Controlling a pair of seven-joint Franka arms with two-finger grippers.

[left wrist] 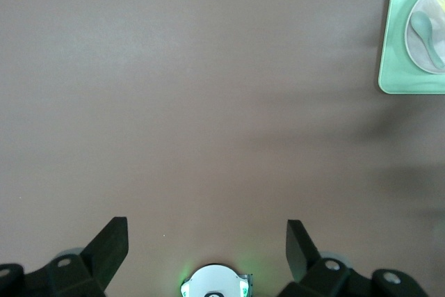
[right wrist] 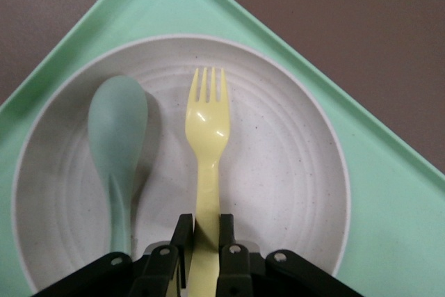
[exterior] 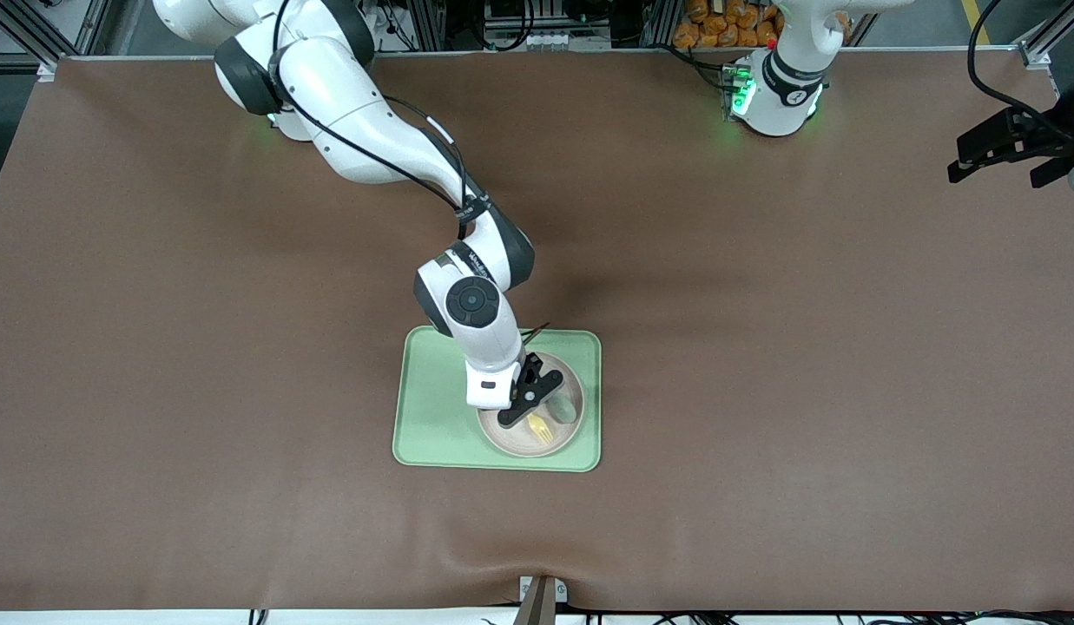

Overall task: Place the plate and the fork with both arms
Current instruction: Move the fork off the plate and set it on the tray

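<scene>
Counted on the table: one tray (exterior: 432, 408), one plate (exterior: 510, 443), one fork (exterior: 541, 429), one spoon (exterior: 563, 408), two arms. All places below are given relative to the tray.

The tray was a light-green rounded rectangle with a smooth matte surface and a low rim. The plate sat on the tray, at the end toward the left arm's side; it was round, off-white and faintly speckled, with concentric ridges and a raised rim. The fork was pale yellow glossy plastic with short tines. The spoon, matte grey-green with an oval bowl, lay in the plate just beside the fork, roughly parallel to it.

The fork's long axis ran across the plate's middle, tines pointing toward the front-camera edge of the tray and the handle toward the robots.

The right gripper (right wrist: 204, 241) was over the plate, its fingers clamped on the fork's handle. Whether the fork's head touched the plate could not be told.

The left gripper (left wrist: 207, 250) waited well apart from the tray, up over bare brown mat at the left arm's end, jaws spread wide and holding nothing.
</scene>
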